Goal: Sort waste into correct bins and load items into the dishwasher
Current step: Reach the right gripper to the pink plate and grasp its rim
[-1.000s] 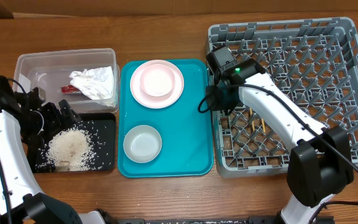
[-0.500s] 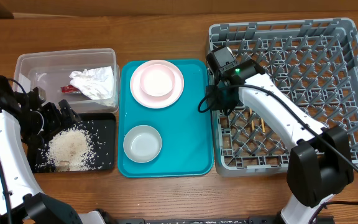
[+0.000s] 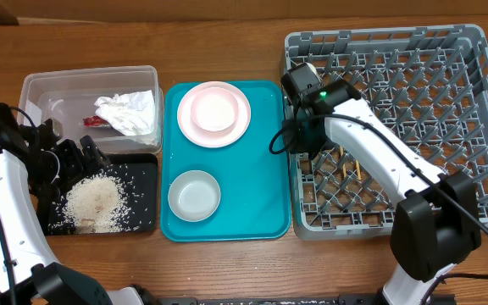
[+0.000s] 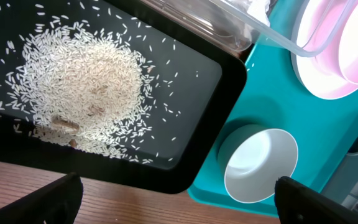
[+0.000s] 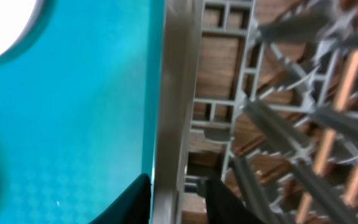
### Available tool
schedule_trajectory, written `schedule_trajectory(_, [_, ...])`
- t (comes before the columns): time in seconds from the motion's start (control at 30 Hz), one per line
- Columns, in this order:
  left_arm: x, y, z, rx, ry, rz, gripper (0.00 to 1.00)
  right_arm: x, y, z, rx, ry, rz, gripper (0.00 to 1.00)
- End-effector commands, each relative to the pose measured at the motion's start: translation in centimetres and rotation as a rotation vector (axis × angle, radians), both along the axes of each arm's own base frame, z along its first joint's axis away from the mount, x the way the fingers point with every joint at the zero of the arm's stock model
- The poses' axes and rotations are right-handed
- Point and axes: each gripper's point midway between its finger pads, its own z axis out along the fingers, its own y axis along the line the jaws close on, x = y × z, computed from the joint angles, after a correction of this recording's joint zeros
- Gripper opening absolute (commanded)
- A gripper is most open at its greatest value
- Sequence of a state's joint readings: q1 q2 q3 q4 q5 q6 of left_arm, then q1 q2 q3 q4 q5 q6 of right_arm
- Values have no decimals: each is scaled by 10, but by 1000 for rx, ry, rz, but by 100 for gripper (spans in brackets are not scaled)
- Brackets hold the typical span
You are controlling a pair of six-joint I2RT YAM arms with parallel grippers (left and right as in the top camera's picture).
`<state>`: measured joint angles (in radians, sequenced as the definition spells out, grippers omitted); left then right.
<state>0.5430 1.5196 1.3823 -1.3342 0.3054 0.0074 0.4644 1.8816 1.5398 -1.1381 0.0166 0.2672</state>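
The crumpled napkin point(image 3: 127, 112) and red wrapper point(image 3: 94, 121) lie in the clear tub point(image 3: 41, 85). Rice point(image 3: 94, 202) is heaped on the black tray point(image 3: 145, 174), and it also shows in the left wrist view point(image 4: 82, 87). The pink-white plate point(image 3: 190, 117) carries a white bowl point(image 3: 214, 110). A second bowl point(image 3: 194, 195) sits nearer the front and also shows in the left wrist view point(image 4: 260, 165). Two chopsticks point(image 3: 352, 167) lie in the grey dish rack point(image 3: 396, 34). My left gripper point(image 4: 188, 199) is open and empty over the black tray's back edge. My right gripper point(image 5: 178, 200) is partly open across the rack's left wall point(image 5: 173, 93). No cup shows.
The plate and both bowls stand on a teal tray point(image 3: 265, 195) between the black tray and the rack. The rack's upright pegs point(image 5: 278, 124) crowd the space right of my right gripper. Bare wooden table point(image 3: 227, 25) lies behind the containers.
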Motion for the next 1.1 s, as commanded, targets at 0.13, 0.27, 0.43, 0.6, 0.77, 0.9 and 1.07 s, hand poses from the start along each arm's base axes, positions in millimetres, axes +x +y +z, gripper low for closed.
schedule_trajectory(0.13, [5,0,7,19,-26,-23,100,39,26,82,118,-174,64,100])
schedule_trajectory(0.27, [5,0,7,19,-26,-23,100,38,65,106,338,-171,125,100])
schedule_trajectory(0.43, [5,0,7,19,-26,-23,100,34,101,118,506,-167,201,88])
schedule_trajectory(0.6, [5,0,7,19,-26,-23,100,35,128,112,485,-216,259,31])
schedule_trajectory(0.77, [5,0,7,19,-26,-23,100,42,153,86,348,-310,296,33])
schedule_trajectory(0.9, [5,0,7,19,-26,-23,100,35,187,57,267,-371,495,34])
schedule_trajectory(1.07, [5,0,7,19,-26,-23,100,40,209,19,150,-434,648,36])
